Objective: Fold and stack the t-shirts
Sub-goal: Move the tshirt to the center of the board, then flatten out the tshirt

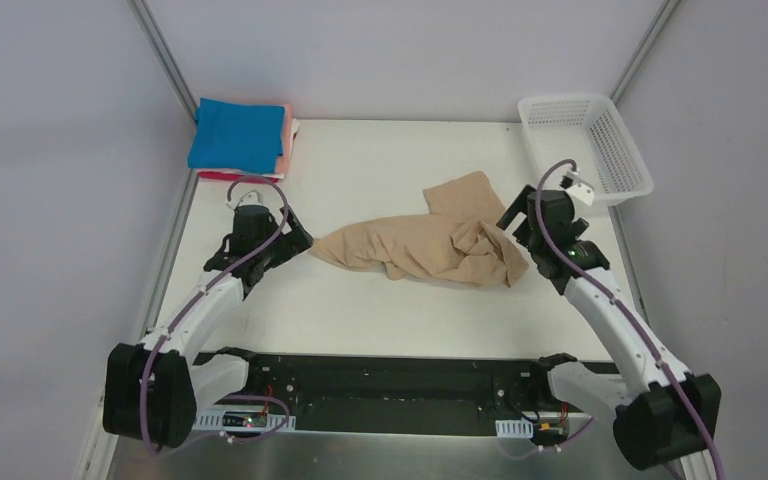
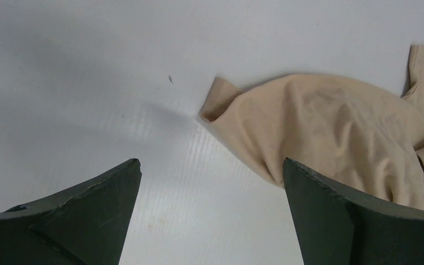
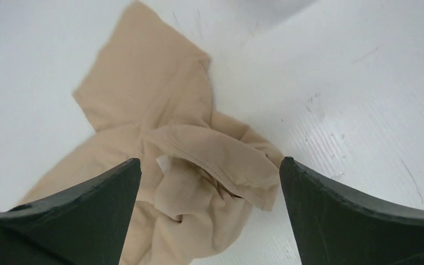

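- I see a white surface, with the tan t-shirt crumpled at its centre.
- At 11 o'clock sit the folded shirts, stacked.
- At the tee's 9 o'clock, my left end effector is spread and empty.
- At 3 o'clock, my right end effector is also spread and empty.

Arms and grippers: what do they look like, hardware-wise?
The left arm and right arm have white links, black joints and bases, with a purple cable looped along each. The left gripper and right gripper have dark, wedge-shaped fingers.
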Motion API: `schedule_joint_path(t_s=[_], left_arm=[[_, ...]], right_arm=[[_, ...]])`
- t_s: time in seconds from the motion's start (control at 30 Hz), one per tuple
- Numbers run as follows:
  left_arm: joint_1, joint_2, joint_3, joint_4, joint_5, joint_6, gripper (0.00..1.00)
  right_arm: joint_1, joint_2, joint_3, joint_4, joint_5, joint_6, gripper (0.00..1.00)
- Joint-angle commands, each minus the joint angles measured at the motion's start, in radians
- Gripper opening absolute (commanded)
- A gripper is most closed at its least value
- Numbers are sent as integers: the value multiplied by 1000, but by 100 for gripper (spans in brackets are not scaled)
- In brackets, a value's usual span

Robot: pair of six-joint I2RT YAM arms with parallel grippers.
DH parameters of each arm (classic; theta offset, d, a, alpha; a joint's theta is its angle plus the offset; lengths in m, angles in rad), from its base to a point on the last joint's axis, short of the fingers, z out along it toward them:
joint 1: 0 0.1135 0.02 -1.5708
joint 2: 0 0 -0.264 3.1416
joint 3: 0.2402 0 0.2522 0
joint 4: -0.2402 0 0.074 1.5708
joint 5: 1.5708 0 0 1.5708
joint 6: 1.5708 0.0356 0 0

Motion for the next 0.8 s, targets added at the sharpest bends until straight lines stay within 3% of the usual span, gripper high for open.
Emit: schedule_joint_path(t_s=[0.0,0.17,0.4,0.63,0.77], left_arm=[[-1,111,51,90,71,-59,100],[-1,288,128,129,82,-89,100],[-1,510,230,158,189,-98,81],[-19,591,245,157,225,-90,73],[-45,648,253,166,226,-92,66]], right_arm=[[-4,-143,3,103,6,-90,99],[-7,-35,83,103,-235,-160,99],[-8,232,228,21,-352,-217,99],[-9,372,264,-28,-285,-262,99],[-12,444,275,-27,-293,-267,92]])
